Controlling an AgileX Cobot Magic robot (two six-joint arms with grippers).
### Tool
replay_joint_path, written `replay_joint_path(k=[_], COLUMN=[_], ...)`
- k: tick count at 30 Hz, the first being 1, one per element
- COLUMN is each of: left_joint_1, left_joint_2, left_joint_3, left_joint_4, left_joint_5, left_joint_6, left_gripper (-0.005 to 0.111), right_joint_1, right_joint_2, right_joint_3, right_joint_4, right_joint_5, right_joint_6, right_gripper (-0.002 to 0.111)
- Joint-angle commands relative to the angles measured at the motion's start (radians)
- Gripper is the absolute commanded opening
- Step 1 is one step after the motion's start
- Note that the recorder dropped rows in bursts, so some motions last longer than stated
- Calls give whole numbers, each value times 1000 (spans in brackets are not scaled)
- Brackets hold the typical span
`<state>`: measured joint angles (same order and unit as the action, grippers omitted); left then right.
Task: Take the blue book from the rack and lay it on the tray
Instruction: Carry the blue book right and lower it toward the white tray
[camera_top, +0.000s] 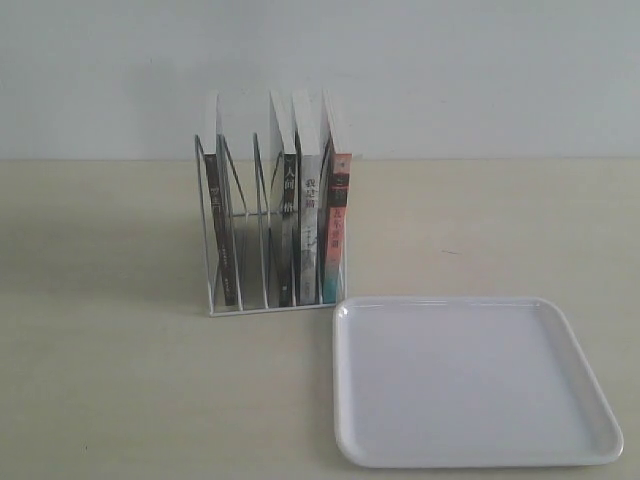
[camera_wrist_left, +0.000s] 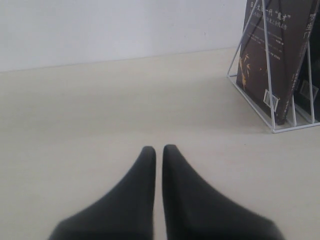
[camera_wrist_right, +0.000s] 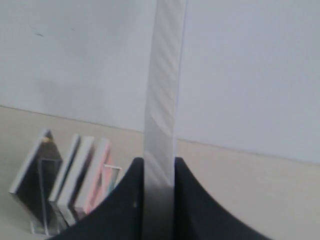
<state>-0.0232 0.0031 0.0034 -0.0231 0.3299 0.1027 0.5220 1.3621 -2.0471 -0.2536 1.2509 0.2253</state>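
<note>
My right gripper (camera_wrist_right: 159, 162) is shut on a thin book held upright. Only its pale page edge (camera_wrist_right: 162, 85) shows, with a faint blue line along one side, so I take it for the blue book. Neither this gripper nor the book appears in the exterior view. The white wire rack (camera_top: 270, 308) stands left of centre and holds no blue spine. The white glossy tray (camera_top: 470, 385) lies bare at the front right, its corner just in front of the rack. My left gripper (camera_wrist_left: 159, 149) is shut and holds nothing, low over the table, away from the rack (camera_wrist_left: 272, 100).
The rack holds two black-spined books (camera_top: 220, 230) (camera_top: 285, 225), a pale-spined one (camera_top: 310, 235) and a pink-and-teal-spined one (camera_top: 336, 225). A slot between the black-spined books stands free. A plain wall rises behind the beige table (camera_top: 110, 380).
</note>
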Motion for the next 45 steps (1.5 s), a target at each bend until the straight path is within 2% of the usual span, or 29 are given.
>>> replay_joint_path(k=[1, 7, 12, 19, 29, 34, 45], left_joint_1=[2, 2, 2, 2, 2, 2, 2], left_joint_2=[-3, -3, -3, -3, -3, -3, -3], left_joint_3=[-3, -3, -3, -3, -3, -3, -3], left_joint_4=[-2, -2, -2, -2, -2, -2, -2], left_joint_5=[-16, -16, -16, -16, -16, -16, -16], left_joint_6=[2, 2, 2, 2, 2, 2, 2], left_gripper=[5, 5, 5, 5, 5, 5, 5], right_joint_1=[-60, -66, -64, -20, 285, 380, 405], right_joint_2=[-115, -183, -163, -62, 150, 254, 286], right_joint_3=[237, 537, 687, 689, 687, 687, 730], right_joint_4=[-46, -51, -103, -178, -363, -379, -326], right_joint_5=[-30, -30, -30, -30, -30, -30, -30], right_joint_6=[69, 137, 179, 177, 219, 214, 233], right_gripper=[0, 0, 0, 0, 0, 0, 0])
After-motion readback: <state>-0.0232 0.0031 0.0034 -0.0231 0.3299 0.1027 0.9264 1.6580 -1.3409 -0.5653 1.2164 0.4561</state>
